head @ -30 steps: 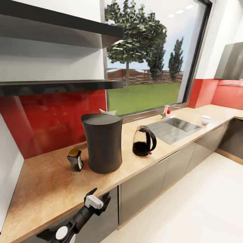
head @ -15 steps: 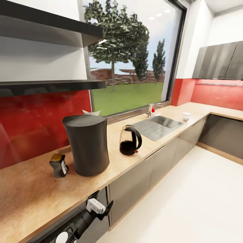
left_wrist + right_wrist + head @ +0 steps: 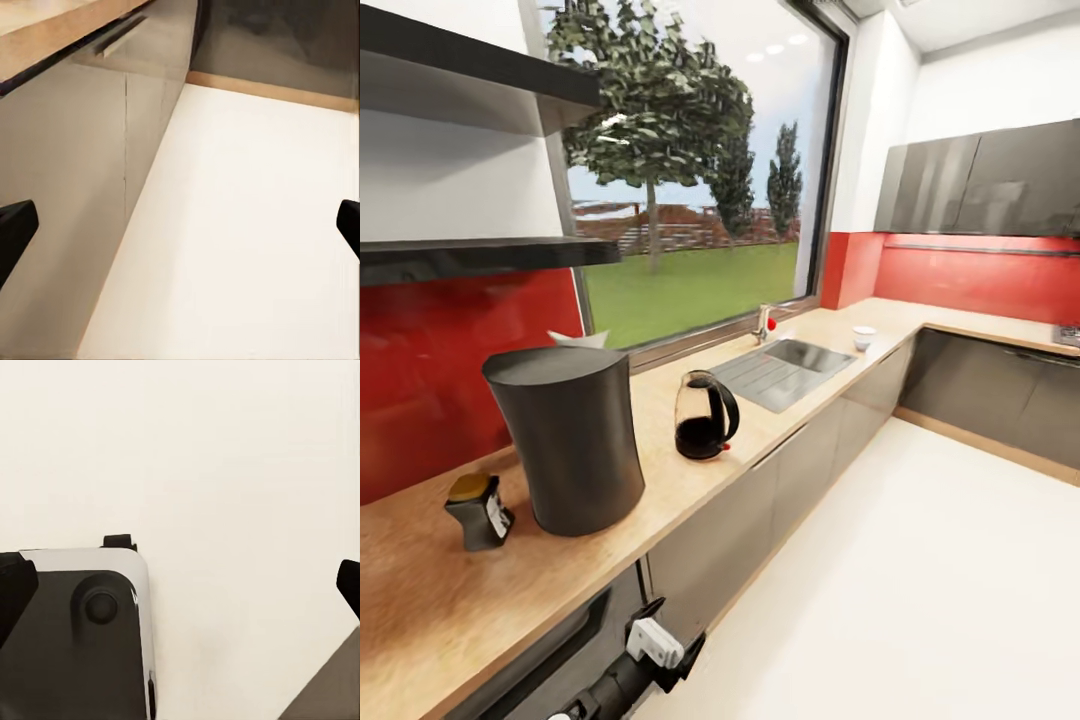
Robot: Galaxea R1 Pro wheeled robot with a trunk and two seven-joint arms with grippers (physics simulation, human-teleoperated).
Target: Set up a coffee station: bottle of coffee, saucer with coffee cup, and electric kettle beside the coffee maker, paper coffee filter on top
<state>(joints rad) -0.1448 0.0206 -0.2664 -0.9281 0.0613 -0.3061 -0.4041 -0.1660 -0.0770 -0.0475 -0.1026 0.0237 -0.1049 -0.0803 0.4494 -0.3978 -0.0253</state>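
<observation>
The tall dark-grey coffee maker [image 3: 565, 440] stands on the kitchen countertop [image 3: 420, 590]. The bottle of coffee [image 3: 480, 510] is on the counter just to its left, and the glass electric kettle [image 3: 703, 415] to its right. The white paper coffee filter [image 3: 582, 340] peeks up at the far edge of the coffee maker's top. Far along the counter, past the sink, sits the white coffee cup [image 3: 863, 336]; I cannot make out a saucer under it. The kitchen shelf [image 3: 480, 256] looks bare. My left gripper [image 3: 675, 630] [image 3: 180, 225] hangs open below the counter edge. My right gripper [image 3: 180, 585] is open over the floor.
A steel sink [image 3: 780, 365] with a tap [image 3: 763, 322] is set into the worktop under the window. Grey cabinet fronts [image 3: 810, 460] run below the counter, which turns a corner at the right. The white floor [image 3: 920, 600] is open. My base [image 3: 75, 637] lies under the right gripper.
The whole view has swung to the right, so the counter items sit further left in the picture and more of the right-hand corner shows. Nothing on the counter has moved itself.
</observation>
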